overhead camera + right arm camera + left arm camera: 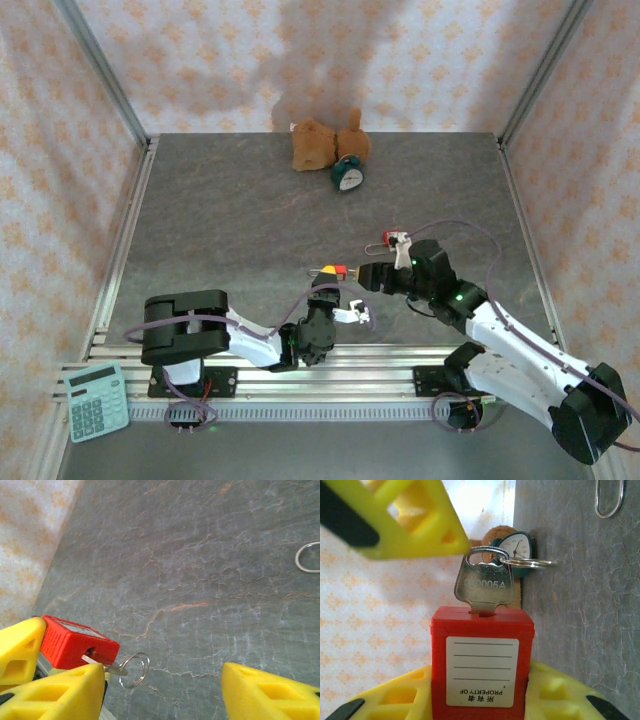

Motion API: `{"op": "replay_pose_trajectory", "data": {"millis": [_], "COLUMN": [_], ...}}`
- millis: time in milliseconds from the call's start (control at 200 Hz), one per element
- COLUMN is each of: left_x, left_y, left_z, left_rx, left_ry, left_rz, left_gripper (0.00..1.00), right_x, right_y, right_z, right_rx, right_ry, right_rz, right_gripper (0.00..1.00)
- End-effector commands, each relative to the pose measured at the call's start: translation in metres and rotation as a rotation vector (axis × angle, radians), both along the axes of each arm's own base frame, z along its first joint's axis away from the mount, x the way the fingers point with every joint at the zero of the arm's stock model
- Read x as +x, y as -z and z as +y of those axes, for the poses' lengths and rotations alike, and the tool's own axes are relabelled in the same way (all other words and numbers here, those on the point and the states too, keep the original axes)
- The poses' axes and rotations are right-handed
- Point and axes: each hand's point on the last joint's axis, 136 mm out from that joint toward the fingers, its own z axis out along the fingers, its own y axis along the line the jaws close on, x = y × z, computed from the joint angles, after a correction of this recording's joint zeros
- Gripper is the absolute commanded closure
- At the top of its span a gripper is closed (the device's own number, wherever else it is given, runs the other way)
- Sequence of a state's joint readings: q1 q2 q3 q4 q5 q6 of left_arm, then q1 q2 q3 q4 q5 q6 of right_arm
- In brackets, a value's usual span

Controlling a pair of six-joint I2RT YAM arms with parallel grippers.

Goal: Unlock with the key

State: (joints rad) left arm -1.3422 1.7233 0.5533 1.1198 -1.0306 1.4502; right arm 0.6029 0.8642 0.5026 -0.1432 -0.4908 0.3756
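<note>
the left gripper [481, 682] pinches the red plastic padlock [482, 650] at lower centre of the left wrist view, with the silver metal key [484, 587] in its slot. the right gripper [165, 690] stands spread, one yellow finger [65, 692] just beside the key.

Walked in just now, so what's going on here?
The left gripper is clamped on a red padlock, and the key sits in its keyhole. The right gripper is open beside the key, one finger close to it but not gripping. Whether the key has been turned, I cannot tell.
</note>
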Motion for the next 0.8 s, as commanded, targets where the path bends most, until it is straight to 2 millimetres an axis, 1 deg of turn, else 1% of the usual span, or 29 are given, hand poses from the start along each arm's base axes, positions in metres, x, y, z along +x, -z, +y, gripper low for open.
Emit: {"op": "replay_pose_trajectory", "data": {"millis": [0,150,360,551,686,796], "left_x": [-0.001,-0.002,-0.004,-0.006,-0.008,-0.01], "left_y": [-0.003,-0.001,-0.003,-0.005,-0.004,-0.005], "left_z": [0.003,0.003,0.002,0.001,-0.001,-0.003], "left_rx": [-0.038,-0.034,-0.044,-0.044,-0.046,-0.058], "left_ry": [-0.021,-0.018,-0.015,-0.007,-0.002,-0.001], "left_rz": [-0.011,-0.007,-0.01,-0.014,-0.013,-0.019], "left_gripper": [0.83,0.83,0.84,0.84,0.85,0.85], "right_x": [0.002,0.002,0.007,0.012,0.017,0.022], "right_y": [-0.02,-0.025,-0.019,-0.015,-0.017,-0.012], "right_z": [0.011,0.015,0.013,0.01,0.007,0.002], "right_rx": [0.014,0.015,-0.012,-0.036,-0.039,-0.074], "right_ry": [-0.046,-0.056,-0.033,-0.002,0.033,0.069], "right_rz": [-0.053,-0.063,-0.053,-0.048,-0.055,-0.044], "right_gripper": [0.37,0.37,0.37,0.37,0.37,0.37]}}
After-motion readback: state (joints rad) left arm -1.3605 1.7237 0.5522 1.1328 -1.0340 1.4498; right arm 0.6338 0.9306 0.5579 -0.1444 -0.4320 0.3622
